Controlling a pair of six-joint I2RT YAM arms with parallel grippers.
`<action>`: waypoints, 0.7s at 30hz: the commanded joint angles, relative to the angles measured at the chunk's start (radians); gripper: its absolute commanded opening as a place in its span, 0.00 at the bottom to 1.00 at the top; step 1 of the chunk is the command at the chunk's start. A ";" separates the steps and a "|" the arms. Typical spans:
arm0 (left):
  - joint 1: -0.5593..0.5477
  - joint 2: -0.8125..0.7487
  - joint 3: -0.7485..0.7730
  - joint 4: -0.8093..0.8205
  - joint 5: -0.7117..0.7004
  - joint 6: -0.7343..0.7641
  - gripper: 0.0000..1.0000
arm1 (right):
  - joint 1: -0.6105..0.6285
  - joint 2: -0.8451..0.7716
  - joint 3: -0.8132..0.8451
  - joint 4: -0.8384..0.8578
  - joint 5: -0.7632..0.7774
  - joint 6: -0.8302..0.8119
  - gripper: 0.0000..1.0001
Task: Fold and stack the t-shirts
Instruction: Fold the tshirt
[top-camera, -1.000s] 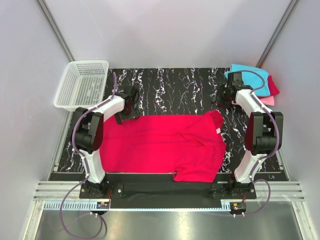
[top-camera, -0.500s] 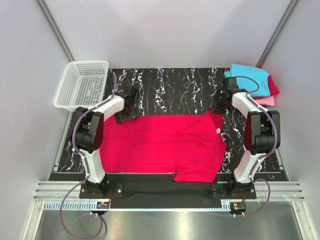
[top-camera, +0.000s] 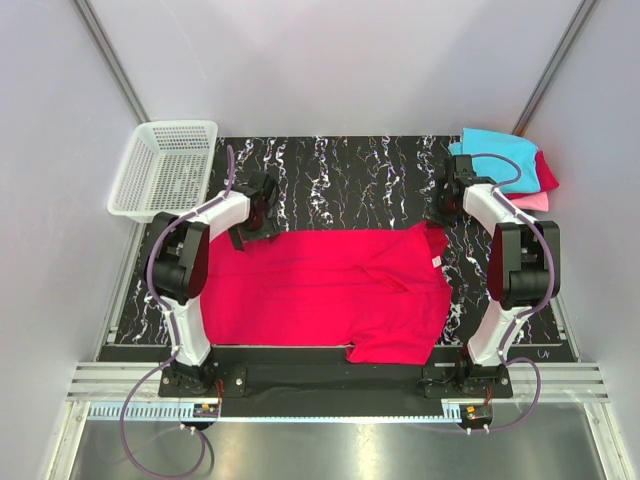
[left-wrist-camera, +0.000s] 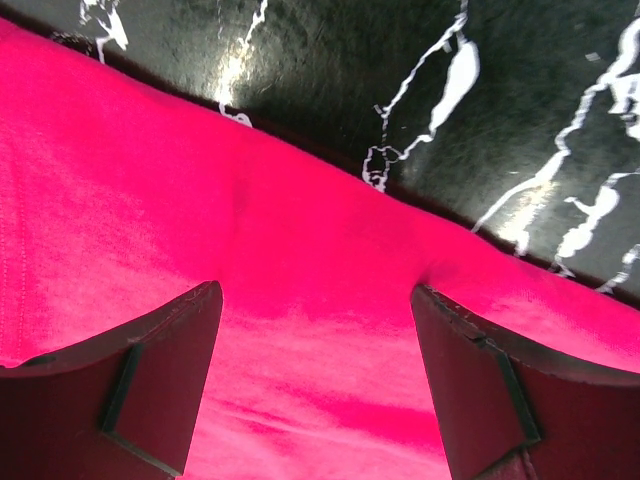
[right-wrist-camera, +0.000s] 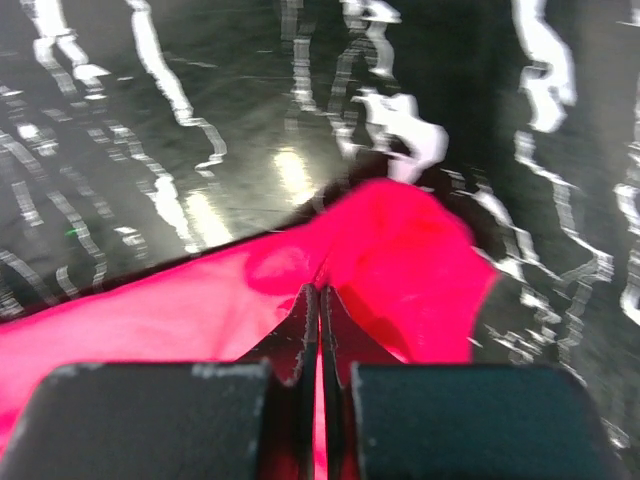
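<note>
The bright crimson-red t-shirt (top-camera: 330, 290) lies spread on the black marbled mat, its white neck label (top-camera: 437, 262) at the right. My left gripper (top-camera: 262, 218) is open and low over the shirt's far left edge; in the left wrist view (left-wrist-camera: 315, 300) red cloth (left-wrist-camera: 300, 230) fills the gap between the fingers. My right gripper (top-camera: 437, 215) is shut on the shirt's far right corner; in the right wrist view (right-wrist-camera: 320, 290) the cloth (right-wrist-camera: 400, 250) bunches around the closed tips. Folded cyan (top-camera: 505, 150), dark red (top-camera: 546, 175) and pink (top-camera: 537, 201) shirts are stacked at the far right.
A white mesh basket (top-camera: 165, 170) stands at the far left corner, partly off the mat. The black marbled mat (top-camera: 340, 175) shows bare beyond the shirt. Grey walls close in on both sides.
My right gripper has moved slightly nearer at the crimson shirt's far right corner. The left gripper and the shirt have barely moved.
</note>
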 joint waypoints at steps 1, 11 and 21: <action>0.005 0.035 0.034 -0.015 -0.023 -0.003 0.81 | 0.007 -0.007 0.058 -0.077 0.151 0.001 0.00; 0.005 0.075 0.051 -0.038 -0.040 -0.023 0.81 | 0.004 0.047 0.110 -0.122 0.263 -0.010 0.00; 0.012 0.081 0.123 -0.064 -0.076 -0.033 0.81 | 0.007 0.090 0.118 -0.171 0.274 0.002 0.00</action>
